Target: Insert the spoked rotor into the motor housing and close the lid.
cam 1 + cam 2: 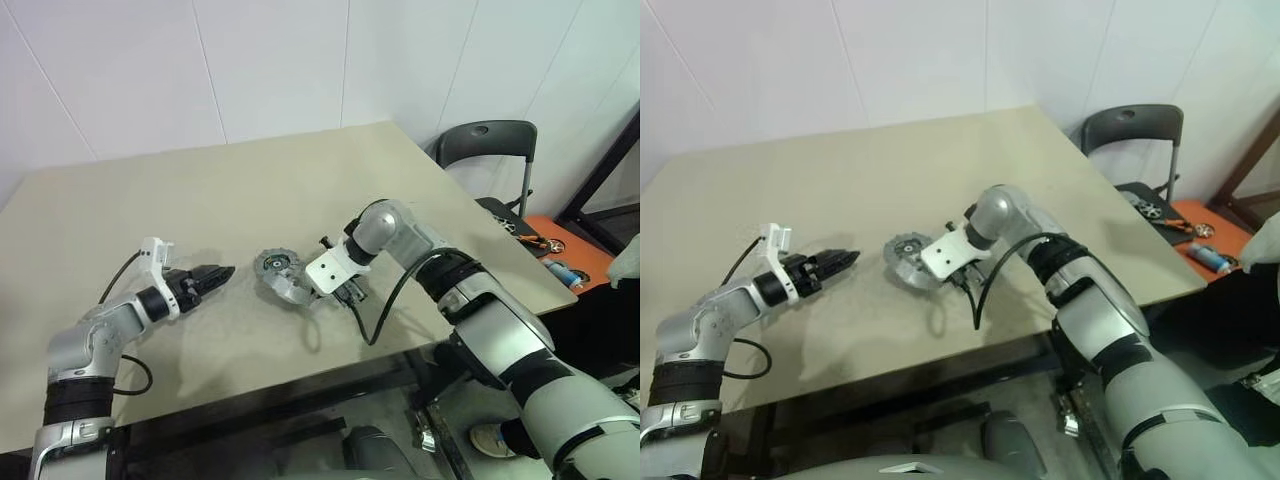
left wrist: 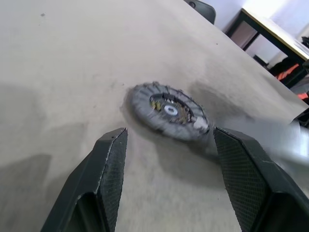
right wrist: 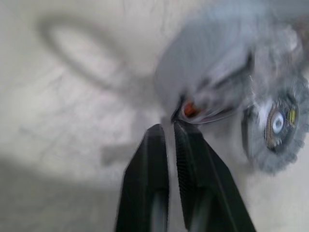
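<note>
The motor housing (image 2: 169,111) lies near the middle of the table (image 1: 250,180). It is a round grey part with a notched rim, copper-coloured windings and a silver centre. A curved grey metal piece (image 1: 290,291) rests against its near side; blur keeps me from telling whether it is the lid. The spoked rotor is hidden or out of view. My left gripper (image 1: 222,272) hovers open just left of the housing, pointing at it, with nothing between its fingers (image 2: 111,159). My right gripper (image 1: 350,295) points down just right of the grey piece, shut on its edge, holding it.
A black cable (image 1: 385,305) hangs from my right wrist and loops onto the table. Past the table's right edge stand a dark chair (image 1: 487,140) and an orange surface with tools (image 1: 560,250). A white wall runs behind the table.
</note>
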Robot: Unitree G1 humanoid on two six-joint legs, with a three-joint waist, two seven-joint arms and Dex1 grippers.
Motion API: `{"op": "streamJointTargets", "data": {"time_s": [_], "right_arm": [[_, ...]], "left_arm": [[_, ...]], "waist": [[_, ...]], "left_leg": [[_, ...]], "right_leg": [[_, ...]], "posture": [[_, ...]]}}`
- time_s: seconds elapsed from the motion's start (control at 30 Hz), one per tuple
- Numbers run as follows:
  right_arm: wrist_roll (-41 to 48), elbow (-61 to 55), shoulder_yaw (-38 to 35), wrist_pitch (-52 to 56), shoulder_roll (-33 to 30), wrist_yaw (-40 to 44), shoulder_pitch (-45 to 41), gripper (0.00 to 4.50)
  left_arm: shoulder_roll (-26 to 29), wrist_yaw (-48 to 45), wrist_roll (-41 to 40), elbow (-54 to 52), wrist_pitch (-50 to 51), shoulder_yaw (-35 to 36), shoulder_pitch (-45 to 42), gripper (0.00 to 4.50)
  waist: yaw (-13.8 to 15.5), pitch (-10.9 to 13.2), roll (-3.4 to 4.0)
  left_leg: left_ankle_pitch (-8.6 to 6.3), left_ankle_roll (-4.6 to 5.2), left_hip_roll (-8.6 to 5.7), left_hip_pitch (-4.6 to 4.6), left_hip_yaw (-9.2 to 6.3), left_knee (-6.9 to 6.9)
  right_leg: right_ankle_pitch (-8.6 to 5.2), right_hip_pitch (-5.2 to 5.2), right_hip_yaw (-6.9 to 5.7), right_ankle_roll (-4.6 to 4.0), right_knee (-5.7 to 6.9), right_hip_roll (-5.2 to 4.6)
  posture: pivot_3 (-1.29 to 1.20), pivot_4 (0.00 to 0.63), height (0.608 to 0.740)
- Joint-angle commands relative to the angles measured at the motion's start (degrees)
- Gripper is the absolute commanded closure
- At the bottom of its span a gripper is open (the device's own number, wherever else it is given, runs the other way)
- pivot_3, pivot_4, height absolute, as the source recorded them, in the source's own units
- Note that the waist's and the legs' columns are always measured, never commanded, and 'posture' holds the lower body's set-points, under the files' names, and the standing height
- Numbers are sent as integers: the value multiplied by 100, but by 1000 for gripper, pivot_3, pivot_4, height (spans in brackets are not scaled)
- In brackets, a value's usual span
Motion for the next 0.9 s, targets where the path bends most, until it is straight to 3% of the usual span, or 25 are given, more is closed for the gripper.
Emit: {"op": "streamJointTargets", "data": {"time_s": [0.03, 0.47, 0.67, 0.77, 0.9], "right_arm": [[21, -297, -10, -113, -120, 67, -89, 4205], [96, -316, -173, 15, -15, -146, -197, 4205], [942, -1133, -921, 1858, 42, -182, 145, 4205], [1259, -1248, -1490, 2647, 133, -925, 337, 3632], [1598, -1773, -1918, 4143, -51, -1253, 813, 2285]], "left_arm": [[5, -51, 16, 25, -92, 14, -159, 1445], [68, -95, 19, 92, -97, 41, -153, 1445], [46, -57, -46, -66, -39, 80, -60, 1445], [49, -56, -62, -47, -39, 96, -92, 1445], [52, -60, -56, -24, -39, 68, -199, 1445]], "waist": [[-11, 0, 0], [7, 0, 0], [8, 0, 0], [29, 0, 0], [122, -1, -2]], "left_leg": [[0, 0, 0, 0, 0, 0], [1, -1, 0, 0, 0, 0], [1, -1, 0, 0, -2, 0], [1, -1, 0, -1, -2, 0], [1, -1, 0, 0, -1, 1]], "right_leg": [[0, 0, 0, 0, -1, 0], [0, -1, 0, -1, 1, 0], [0, 0, 1, -1, 1, -1], [0, -1, 0, -1, 3, -1], [0, 0, 0, -1, 2, 0]], "posture": [[0, 0, 740], [0, 0, 740], [0, 0, 740], [0, 0, 740], [0, 0, 740]]}}
